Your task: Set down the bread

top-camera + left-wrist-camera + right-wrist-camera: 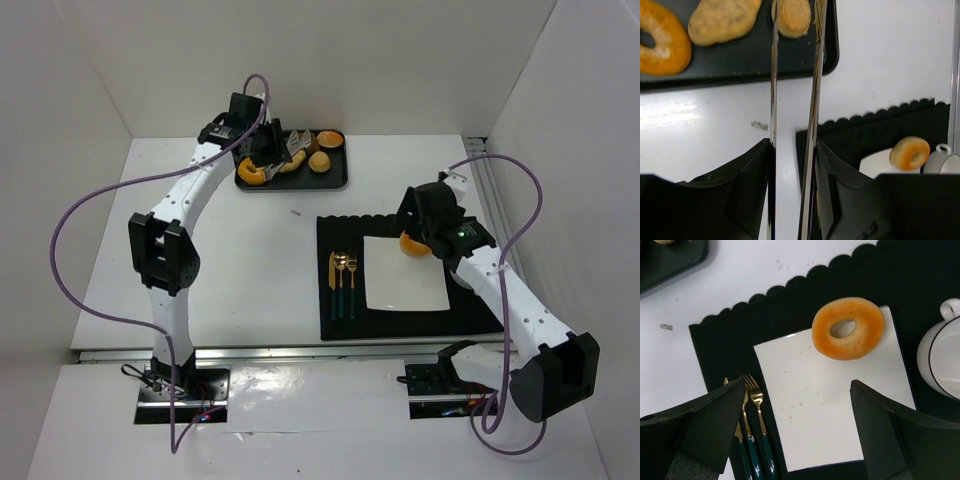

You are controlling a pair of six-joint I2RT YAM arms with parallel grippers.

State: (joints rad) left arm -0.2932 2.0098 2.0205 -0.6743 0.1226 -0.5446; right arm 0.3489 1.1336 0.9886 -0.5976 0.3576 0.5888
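A black tray [343, 178] at the back holds an orange bagel [252, 172], an oblong bread [290, 166] and a small round bun [320, 162]. My left gripper [268, 145] hovers over the tray, shut on metal tongs [812, 100] whose open tips are over the oblong bread. A second bagel [848, 329] lies on the far right corner of the white square plate [830, 405]. My right gripper [797, 425] is open and empty above the plate, near that bagel [413, 244].
The plate sits on a black scalloped placemat [400, 325]. Gold cutlery with green handles [343, 280] lies left of the plate. A white cup [940, 360] stands right of the plate. White walls enclose the table.
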